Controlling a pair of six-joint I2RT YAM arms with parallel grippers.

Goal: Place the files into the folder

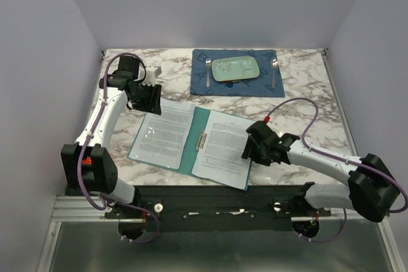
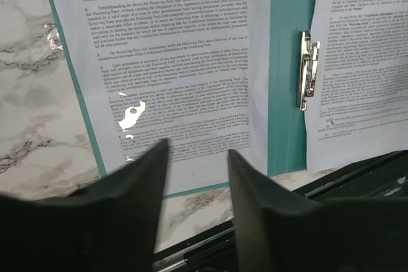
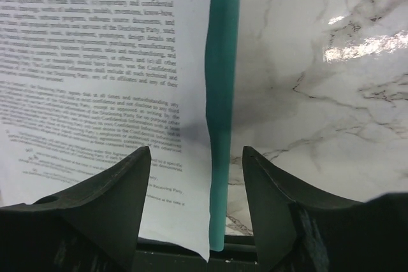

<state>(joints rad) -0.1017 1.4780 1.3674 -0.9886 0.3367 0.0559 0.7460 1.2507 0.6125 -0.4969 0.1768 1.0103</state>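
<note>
Right gripper (image 3: 196, 151) over folder (image 3: 223, 62) edge

white marble surface (image 1: 306, 93), teal folder (image 1: 194, 148) lying open near front centre, dark blue placemat (image 1: 203, 84) toward far edge, only a narrow gap between them

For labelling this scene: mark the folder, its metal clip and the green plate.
folder (image 3: 222, 93), right wrist view, on its bare teal edge strip.
metal clip (image 2: 307, 71), left wrist view, on the middle of its bar.
green plate (image 1: 236, 68), top external view, on its bare middle.
</note>
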